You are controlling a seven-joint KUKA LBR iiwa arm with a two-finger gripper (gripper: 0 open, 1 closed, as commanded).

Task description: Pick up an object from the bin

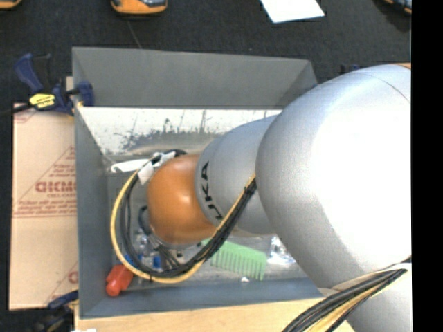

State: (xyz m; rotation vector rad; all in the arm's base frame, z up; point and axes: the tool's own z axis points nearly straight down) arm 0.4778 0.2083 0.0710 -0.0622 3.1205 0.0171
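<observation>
My gripper is low in the bin's front left part, mostly hidden under the arm's wrist. A small red-orange thing lies in the front left corner, just left of and below the gripper. A light green ribbed, comb-like thing lies along the front wall to the gripper's right. A white flat piece lies behind the gripper, near the back left of the floor.
A crumpled clear plastic piece lies right of the green thing. The arm, with its orange wrist cover and looping cables, reaches in from the right and hides most of the bin's floor. The bin's left and front walls stand close to the gripper.
</observation>
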